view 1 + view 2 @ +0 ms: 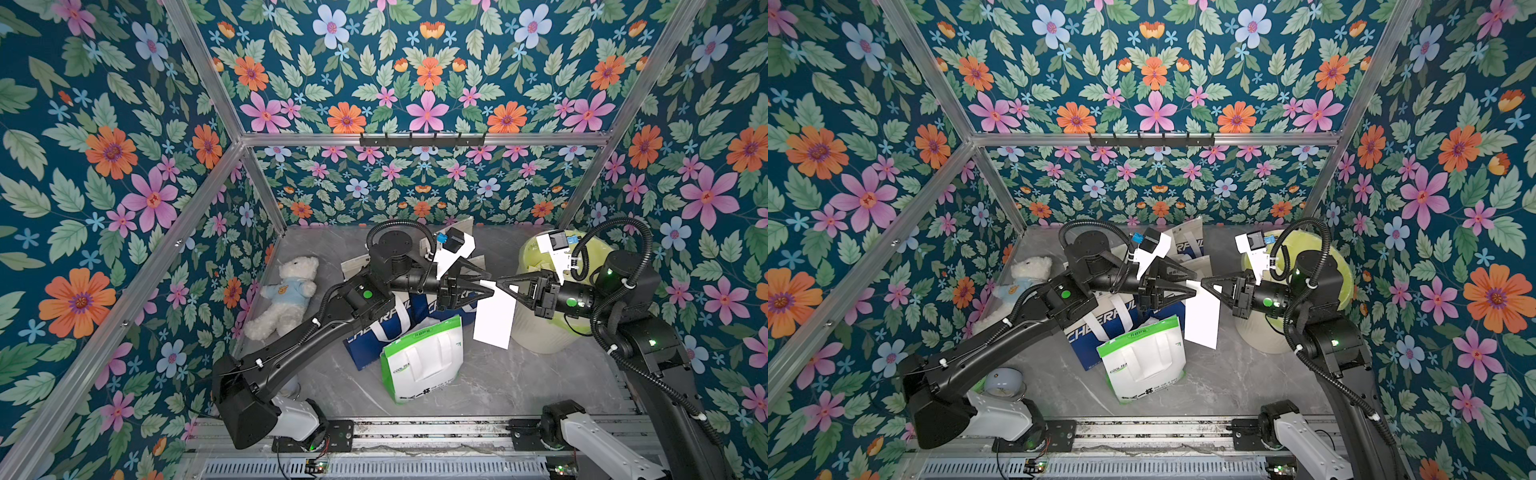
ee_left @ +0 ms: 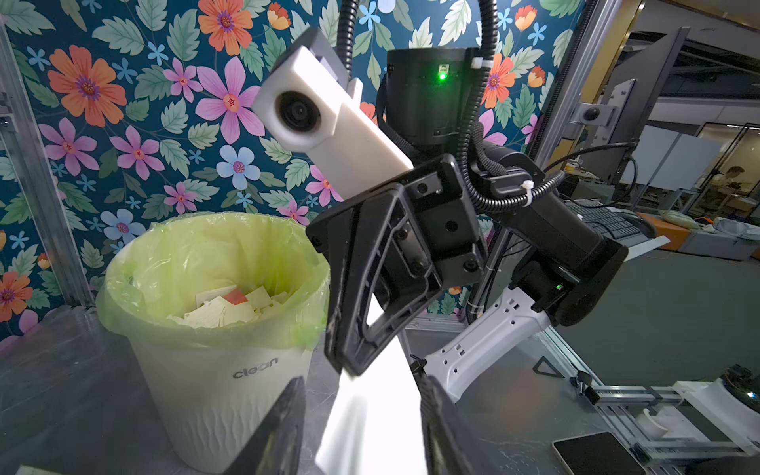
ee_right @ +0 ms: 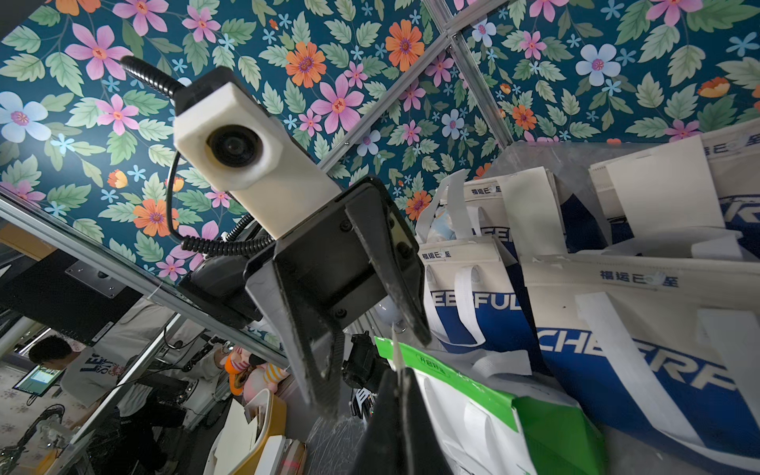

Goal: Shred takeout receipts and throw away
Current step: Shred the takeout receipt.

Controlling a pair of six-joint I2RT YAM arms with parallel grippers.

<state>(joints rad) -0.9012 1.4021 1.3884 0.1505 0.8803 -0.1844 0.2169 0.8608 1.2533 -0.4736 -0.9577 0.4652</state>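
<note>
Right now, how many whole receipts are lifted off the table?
1. The receipt hangs between the arms near the bin: the right gripper is shut on its upper edge, the left gripper open around it. Unlifted ones may sit hidden among the bags.

1. The walls point(image 1: 428, 62) are dark teal, patterned with pink, orange and pale blue flowers among green leaves.
2. The bench point(image 1: 519, 382) is grey with faint marble veining.
3. The receipt point(image 1: 494, 320) is plain white.
4. The bin point(image 2: 214, 395) is off-white with grey lettering and a wavy ribbed pattern low down. Its liner point(image 2: 185, 246) is pale translucent green.
5. The green-trimmed bag point(image 1: 419, 361) is white with green edging and print.
6. The blue bag point(image 1: 361, 349) is navy with white lettering and white straps.
7. The teddy bear point(image 1: 286, 291) has white fur and a pale blue shirt.
8. The arms point(image 1: 316, 332) are black.
</note>
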